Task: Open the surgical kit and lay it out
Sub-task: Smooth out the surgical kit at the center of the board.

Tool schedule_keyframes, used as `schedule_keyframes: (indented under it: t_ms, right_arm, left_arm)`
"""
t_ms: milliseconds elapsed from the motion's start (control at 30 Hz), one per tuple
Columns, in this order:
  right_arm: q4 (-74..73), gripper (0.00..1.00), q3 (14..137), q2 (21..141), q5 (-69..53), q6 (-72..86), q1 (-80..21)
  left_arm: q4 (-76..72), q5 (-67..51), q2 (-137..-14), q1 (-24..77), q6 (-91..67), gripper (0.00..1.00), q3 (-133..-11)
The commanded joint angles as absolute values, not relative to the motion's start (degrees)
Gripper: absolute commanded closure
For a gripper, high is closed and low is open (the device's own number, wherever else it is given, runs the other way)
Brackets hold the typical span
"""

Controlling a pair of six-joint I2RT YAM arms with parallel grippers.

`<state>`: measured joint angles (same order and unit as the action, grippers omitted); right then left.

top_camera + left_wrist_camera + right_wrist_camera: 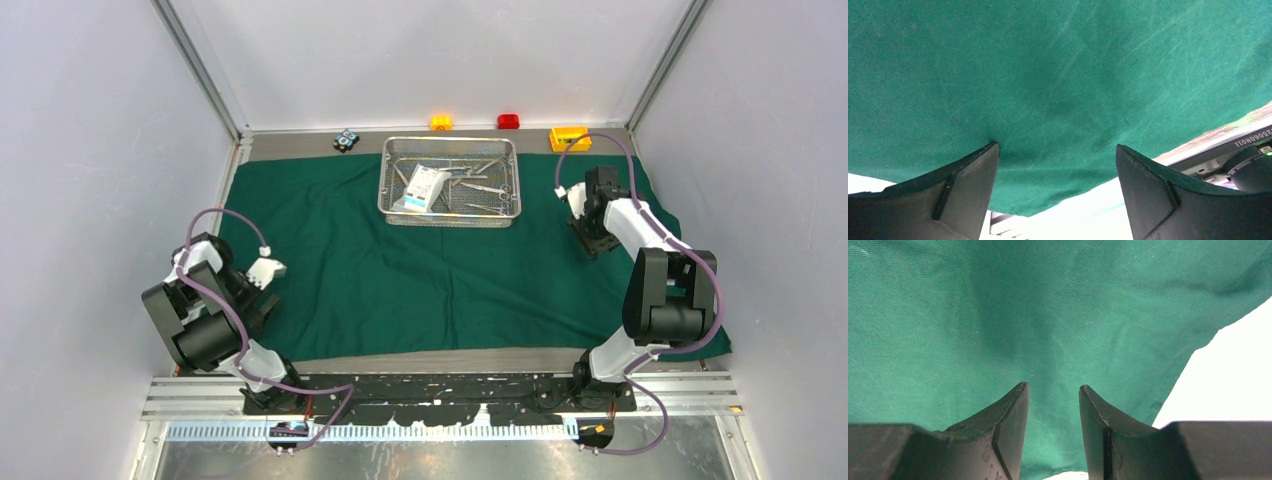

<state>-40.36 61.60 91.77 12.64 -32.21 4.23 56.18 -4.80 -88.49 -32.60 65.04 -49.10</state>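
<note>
The dark green drape [400,270] lies spread flat over the table. The steel wire-mesh tray [450,217] stands on its far middle. In the tray lie the flat white pouch [424,188] and slim silver instruments [482,187]. My left gripper [258,298] is wide open and empty just above the drape's near left part [1048,75], its fingertips [990,155] close to the cloth. My right gripper [592,240] is narrowly open and empty low over the drape's right part [998,315], close to its right edge.
A small yellow box [569,137], an orange block [441,122], a red block [508,121] and a small black and blue object [346,140] sit along the back edge beyond the drape. White walls enclose three sides. A bare table strip [430,360] runs at the front.
</note>
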Motion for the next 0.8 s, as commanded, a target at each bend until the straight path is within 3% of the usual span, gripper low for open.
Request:
schedule_keyframes:
  t_ms: [0, 300, 533, 767]
  right_arm:
    - [-39.6, 0.53, 62.6, 91.3, 13.6, -32.1, 3.8]
    - [-39.9, 0.53, 61.8, 90.0, 13.9, -32.2, 3.8]
    - [-40.0, 0.53, 61.1, 89.4, 14.1, -32.3, 3.8]
    - [-40.3, 0.53, 60.6, 88.8, 14.4, -32.6, 3.8]
  left_arm:
    - [51.0, -1.6, -90.8, -33.1, 66.1, 0.16, -45.9]
    - [47.9, 2.4, -94.8, -33.4, 65.9, 0.56, -44.1]
    - [45.3, 4.7, -96.6, -34.9, 67.1, 0.97, -42.9]
    - [46.5, 5.2, -97.0, -36.2, 67.7, 1.00, -43.9]
